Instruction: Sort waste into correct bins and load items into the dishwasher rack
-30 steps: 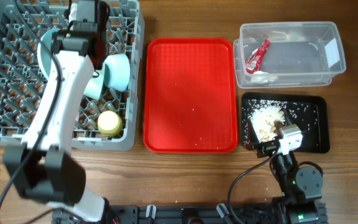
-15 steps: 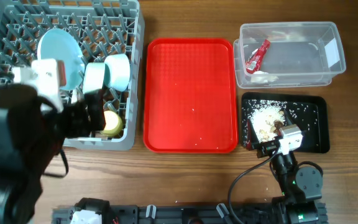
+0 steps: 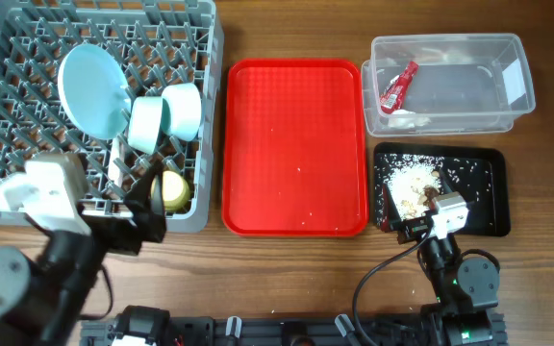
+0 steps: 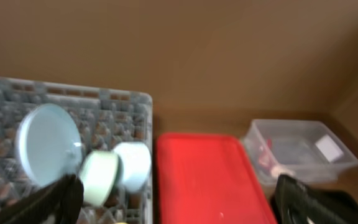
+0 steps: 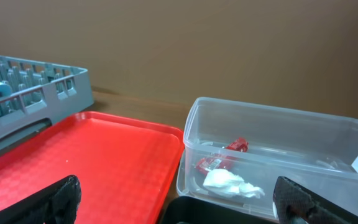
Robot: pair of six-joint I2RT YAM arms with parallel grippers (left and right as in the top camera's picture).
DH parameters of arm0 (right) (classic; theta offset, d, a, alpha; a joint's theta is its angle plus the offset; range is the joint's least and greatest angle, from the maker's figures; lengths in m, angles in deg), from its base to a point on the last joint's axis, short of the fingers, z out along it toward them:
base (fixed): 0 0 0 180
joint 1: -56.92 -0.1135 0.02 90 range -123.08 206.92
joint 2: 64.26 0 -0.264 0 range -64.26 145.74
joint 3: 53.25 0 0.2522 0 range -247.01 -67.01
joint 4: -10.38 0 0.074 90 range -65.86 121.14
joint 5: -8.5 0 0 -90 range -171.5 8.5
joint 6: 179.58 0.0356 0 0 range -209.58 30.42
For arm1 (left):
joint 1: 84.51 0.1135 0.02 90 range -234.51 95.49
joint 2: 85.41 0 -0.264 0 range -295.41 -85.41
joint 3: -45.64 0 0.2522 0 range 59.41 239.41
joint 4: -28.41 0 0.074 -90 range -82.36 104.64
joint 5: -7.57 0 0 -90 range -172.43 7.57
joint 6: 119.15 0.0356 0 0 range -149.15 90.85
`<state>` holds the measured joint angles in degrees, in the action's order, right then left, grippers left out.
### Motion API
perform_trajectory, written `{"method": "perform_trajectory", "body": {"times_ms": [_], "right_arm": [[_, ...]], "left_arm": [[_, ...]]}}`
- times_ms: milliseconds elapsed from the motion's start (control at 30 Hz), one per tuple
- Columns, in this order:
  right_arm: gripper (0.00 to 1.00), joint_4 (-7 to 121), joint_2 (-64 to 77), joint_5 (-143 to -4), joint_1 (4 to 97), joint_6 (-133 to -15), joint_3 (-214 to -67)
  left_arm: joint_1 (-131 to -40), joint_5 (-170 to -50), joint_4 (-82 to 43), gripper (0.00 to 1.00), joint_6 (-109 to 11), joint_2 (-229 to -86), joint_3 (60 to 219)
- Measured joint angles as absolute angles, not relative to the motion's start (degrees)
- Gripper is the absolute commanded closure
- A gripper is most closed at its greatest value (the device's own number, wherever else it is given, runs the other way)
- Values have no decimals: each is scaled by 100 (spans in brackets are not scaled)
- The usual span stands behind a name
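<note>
The grey dishwasher rack (image 3: 8, 58) holds the pale blue plate (image 3: 92, 77) on edge, two blue-green bowls (image 3: 147, 123) (image 3: 183, 109) and the yellow cup (image 3: 171, 189). My left gripper (image 3: 152, 207) is open and empty high above the rack's right side; its wrist view (image 4: 178, 193) shows the plate (image 4: 45, 143) and bowls (image 4: 101, 177). The red wrapper (image 3: 398, 86) lies in the clear tub (image 3: 513, 43). Food scraps (image 3: 414, 181) lie in the black tray (image 3: 484, 216). My right gripper (image 3: 404, 216) is open and empty at that tray's front left. I cannot make out the spoon and fork.
The large red serving tray (image 3: 296, 144) lies between the rack and the bins, with a few crumbs on it. A crumpled white napkin (image 5: 232, 183) lies in the tub beside the wrapper (image 5: 219, 158). A few rice bits lie on the wood near the right arm's base.
My left arm has pulled back and up, its gripper now high above the rack's right side. The right arm has not moved.
</note>
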<state>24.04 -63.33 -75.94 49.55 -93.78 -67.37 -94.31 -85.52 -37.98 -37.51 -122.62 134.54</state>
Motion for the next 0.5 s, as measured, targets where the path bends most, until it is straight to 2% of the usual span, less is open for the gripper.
{"method": "perform_trajectory", "body": {"times_ms": [100,333,500], "right_arm": [[0,2400,-6338,-7594,4955,-9378,-6734],[0,2404,-6338,-7594,4955,-9378,-6734],[0,2404,-6338,-7594,4955,-9378,-6734]], "left_arm": [[-9429,-8799,-2589,0,-4003,-11342,11911],[-9429,-8966,-1380,0,-4206,-10120,9428],[-9429,-8983,-137,0,-3896,-9456,7865]]}}
